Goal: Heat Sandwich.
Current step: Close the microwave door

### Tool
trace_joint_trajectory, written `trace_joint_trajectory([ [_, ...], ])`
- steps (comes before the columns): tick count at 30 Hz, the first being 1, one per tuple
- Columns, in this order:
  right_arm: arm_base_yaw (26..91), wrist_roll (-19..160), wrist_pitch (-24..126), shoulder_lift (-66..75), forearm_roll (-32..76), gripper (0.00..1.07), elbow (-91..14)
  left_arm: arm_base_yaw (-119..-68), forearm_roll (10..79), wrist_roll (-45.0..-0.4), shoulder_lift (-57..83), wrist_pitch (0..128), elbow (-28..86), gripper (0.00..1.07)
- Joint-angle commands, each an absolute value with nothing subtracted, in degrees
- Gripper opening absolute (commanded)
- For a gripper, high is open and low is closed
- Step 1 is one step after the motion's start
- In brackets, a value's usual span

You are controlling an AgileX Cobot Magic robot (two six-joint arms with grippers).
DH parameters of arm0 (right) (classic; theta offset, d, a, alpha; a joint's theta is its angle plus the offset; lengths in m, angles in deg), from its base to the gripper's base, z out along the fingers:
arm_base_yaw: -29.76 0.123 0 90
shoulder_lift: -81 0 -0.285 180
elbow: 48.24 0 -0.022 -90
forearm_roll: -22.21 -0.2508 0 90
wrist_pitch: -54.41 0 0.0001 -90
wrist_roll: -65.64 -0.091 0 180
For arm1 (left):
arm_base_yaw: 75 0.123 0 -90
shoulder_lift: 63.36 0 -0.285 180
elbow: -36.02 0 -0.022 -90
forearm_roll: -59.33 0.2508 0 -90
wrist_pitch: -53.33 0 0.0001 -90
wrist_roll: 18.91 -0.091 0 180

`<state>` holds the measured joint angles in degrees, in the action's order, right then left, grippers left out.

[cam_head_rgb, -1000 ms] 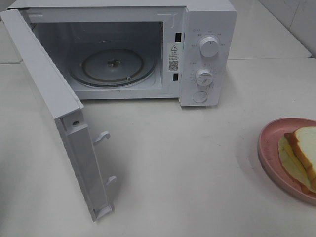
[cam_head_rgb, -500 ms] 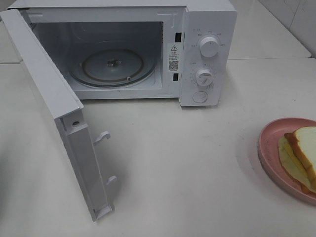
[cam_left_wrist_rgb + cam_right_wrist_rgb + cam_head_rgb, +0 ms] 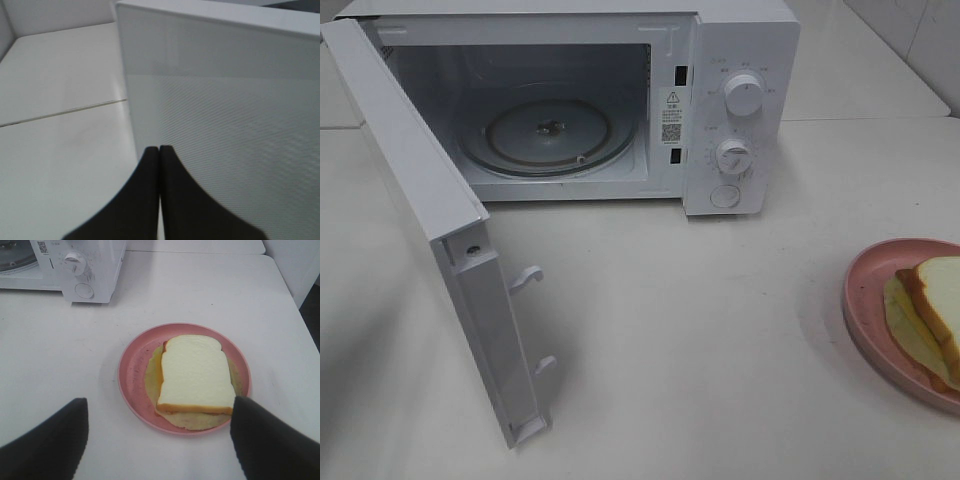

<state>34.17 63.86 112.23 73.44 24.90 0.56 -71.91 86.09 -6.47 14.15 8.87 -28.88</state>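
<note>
The sandwich (image 3: 195,372), white bread with tan crust over yellow and pale filling, lies on a round pink plate (image 3: 132,375). It shows at the right edge of the high view (image 3: 932,305) on the plate (image 3: 865,290). My right gripper (image 3: 160,440) is open, its dark fingers spread wide in front of the plate, apart from it. My left gripper (image 3: 159,152) is shut and empty, close to the outer face of the microwave door (image 3: 225,125). Neither gripper shows in the high view. The white microwave (image 3: 740,100) stands open, its glass turntable (image 3: 548,135) bare.
The open door (image 3: 450,240) juts toward the table's front left, with two latch hooks (image 3: 527,278) on its edge. The control panel has two knobs (image 3: 743,95) and a button (image 3: 725,196). White table (image 3: 700,340) lies between the microwave and the plate.
</note>
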Motion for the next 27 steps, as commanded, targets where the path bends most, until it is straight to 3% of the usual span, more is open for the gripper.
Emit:
trace_joint_trajectory([
  [1,33.7,64.4,111.4,75.0,24.7,0.75,0.5,-72.2,91.2,-4.8,17.1,2.6,-28.3,0.00],
  [9,33.7,64.5,111.4,75.0,24.7,0.75,0.5,-79.8,86.8,-7.2,21.7,3.1,-25.8,0.00],
  [15,33.7,64.5,111.4,75.0,24.7,0.75,0.5,-88.6,75.5,-14.6,25.3,3.0,-25.5,0.00],
  [23,33.7,64.4,111.4,75.0,24.7,0.75,0.5,-97.2,61.9,-18.9,29.3,2.9,-23.6,0.00],
  [24,33.7,64.4,111.4,75.0,24.7,0.75,0.5,-99.8,57.7,-21.0,30.4,2.9,-22.5,0.00],
  [27,33.7,64.4,111.4,75.0,24.7,0.75,0.5,-102.5,53.5,-23.5,31.5,2.9,-21.2,0.00],
])
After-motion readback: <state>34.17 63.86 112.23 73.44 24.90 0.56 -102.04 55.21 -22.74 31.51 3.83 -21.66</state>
